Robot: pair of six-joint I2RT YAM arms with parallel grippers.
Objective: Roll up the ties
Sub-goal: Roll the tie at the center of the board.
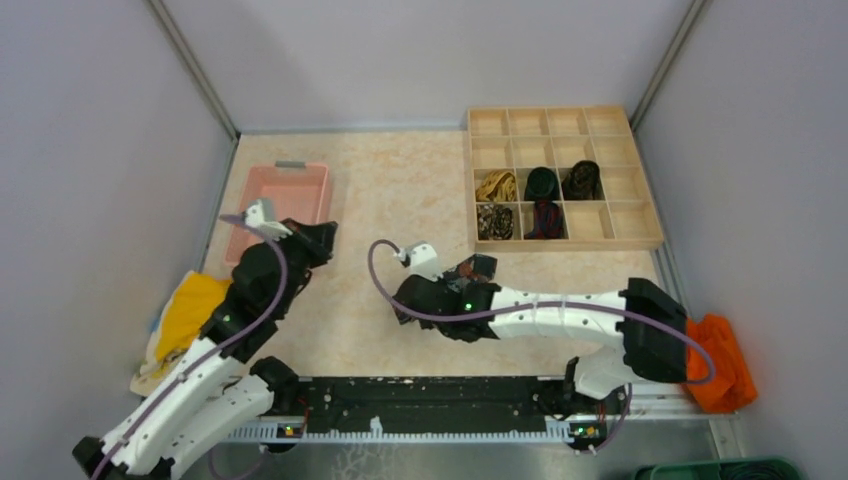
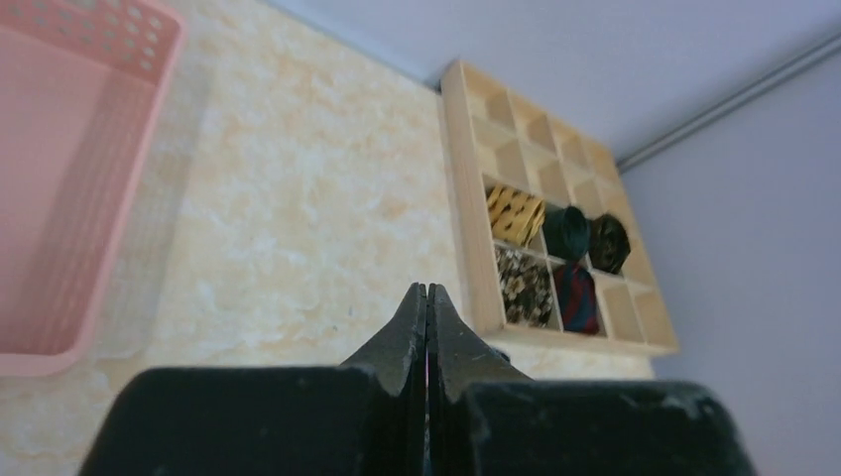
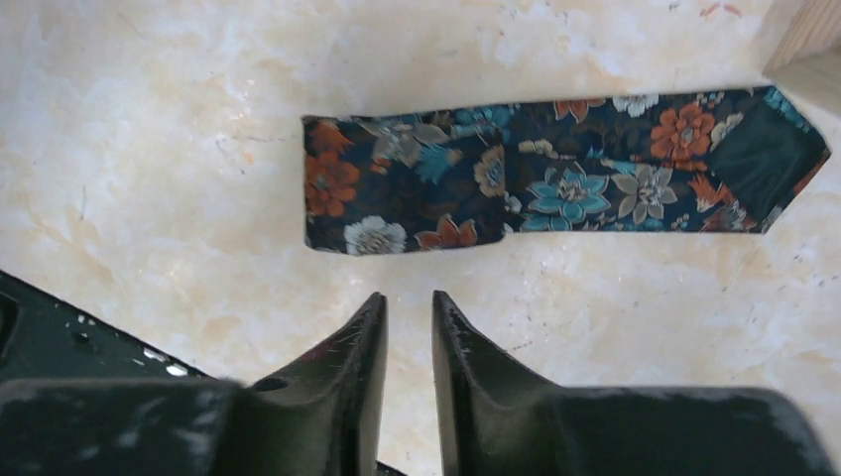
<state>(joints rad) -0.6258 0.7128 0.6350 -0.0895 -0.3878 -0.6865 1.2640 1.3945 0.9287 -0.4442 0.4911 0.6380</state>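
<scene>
A dark floral tie [image 3: 555, 188] lies flat on the table as a short folded strip, just beyond my right gripper [image 3: 409, 297]. That gripper is open by a narrow gap, empty, and hovers near the strip's left end; in the top view [image 1: 476, 268] it covers most of the tie. Several rolled ties sit in the wooden grid box [image 1: 640, 240]: gold [image 1: 496, 186], black-green [image 1: 542, 183], dark [image 1: 582, 180], paisley [image 1: 494, 221], red-black [image 1: 545, 220]. My left gripper [image 2: 427, 290] is shut and empty, held above the table beside the pink basket [image 1: 318, 240].
A pink plastic basket [image 1: 280, 178] stands at the back left. A yellow cloth [image 1: 185, 315] lies at the left edge and an orange cloth [image 1: 720, 365] at the right edge. The black base rail [image 1: 430, 405] runs along the near edge. Grey walls enclose the table.
</scene>
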